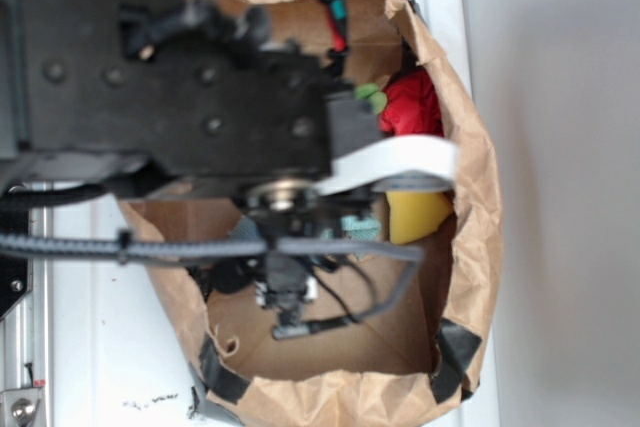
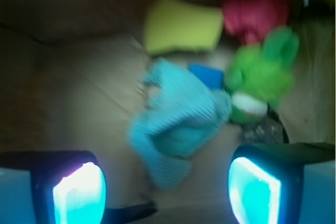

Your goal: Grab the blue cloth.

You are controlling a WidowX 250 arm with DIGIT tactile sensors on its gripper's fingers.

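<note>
Our black gripper [image 2: 167, 192] hangs wide apart above the soft, fuzzy light-blue cloth [image 2: 176, 119] — we should drop straight down and pinch its puffy middle.

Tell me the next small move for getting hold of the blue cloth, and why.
Probably lower straight down, jaws kept open. In the wrist view the gripper stands open and empty, and the blue cloth lies crumpled between and just ahead of its fingers, untouched, with the green plush toy close on one side.

A white table [image 1: 100, 347] fills the left and lower part of the exterior view, with black scuff marks near its bottom edge. A pale grey floor [image 1: 570, 147] lies at right, evenly lit.
</note>
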